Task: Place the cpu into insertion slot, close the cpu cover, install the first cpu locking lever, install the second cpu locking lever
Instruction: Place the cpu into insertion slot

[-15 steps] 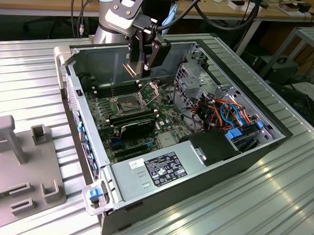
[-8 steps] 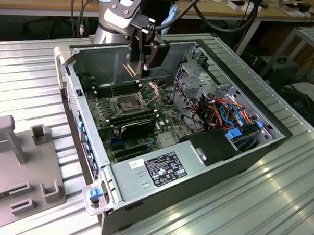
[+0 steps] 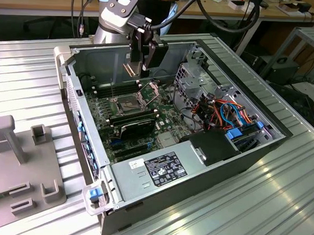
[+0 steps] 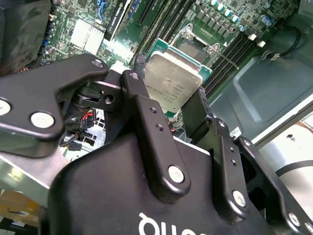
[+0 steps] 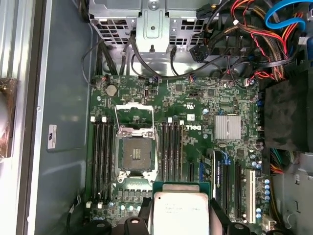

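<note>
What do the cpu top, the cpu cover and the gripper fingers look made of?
cpu: dull silver-grey metal lid, brushed look, sitting on a green board edge.
cpu cover: thin bare metal frame, bright and reflective; probably stamped steel.
gripper fingers: matte black links with silver screws; anodised metal or hard plastic, the look leaves that open.

The slot (image 5: 136, 154) lies open from above; memory slots (image 5: 100, 152) flank both sides, the raised cover (image 5: 135, 129) stands at one edge.
</note>
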`<action>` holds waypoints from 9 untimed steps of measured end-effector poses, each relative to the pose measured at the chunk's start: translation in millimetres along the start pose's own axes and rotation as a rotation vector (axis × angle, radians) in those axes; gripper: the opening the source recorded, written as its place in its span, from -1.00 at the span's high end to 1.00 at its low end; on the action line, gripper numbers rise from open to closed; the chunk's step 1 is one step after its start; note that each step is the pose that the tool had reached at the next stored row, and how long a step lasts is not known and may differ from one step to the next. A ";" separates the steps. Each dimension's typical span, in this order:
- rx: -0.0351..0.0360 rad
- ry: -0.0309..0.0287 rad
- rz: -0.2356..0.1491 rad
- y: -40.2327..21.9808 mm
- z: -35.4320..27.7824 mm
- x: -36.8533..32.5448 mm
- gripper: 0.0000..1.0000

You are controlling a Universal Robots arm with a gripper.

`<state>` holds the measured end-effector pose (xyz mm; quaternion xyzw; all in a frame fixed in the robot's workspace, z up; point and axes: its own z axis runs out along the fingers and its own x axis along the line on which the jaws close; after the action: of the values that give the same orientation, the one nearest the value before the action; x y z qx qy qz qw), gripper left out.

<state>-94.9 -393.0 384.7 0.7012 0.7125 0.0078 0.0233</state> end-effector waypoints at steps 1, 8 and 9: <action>0.0000 -0.0001 0.000 0.0 0.0 0.0 -0.09; 0.0001 -0.0001 0.001 -0.1 4.3 0.2 -0.09; 0.0001 -0.0001 0.001 0.0 5.0 0.4 -0.09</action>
<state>-94.7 -392.7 379.8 0.7014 0.7123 0.0078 0.0233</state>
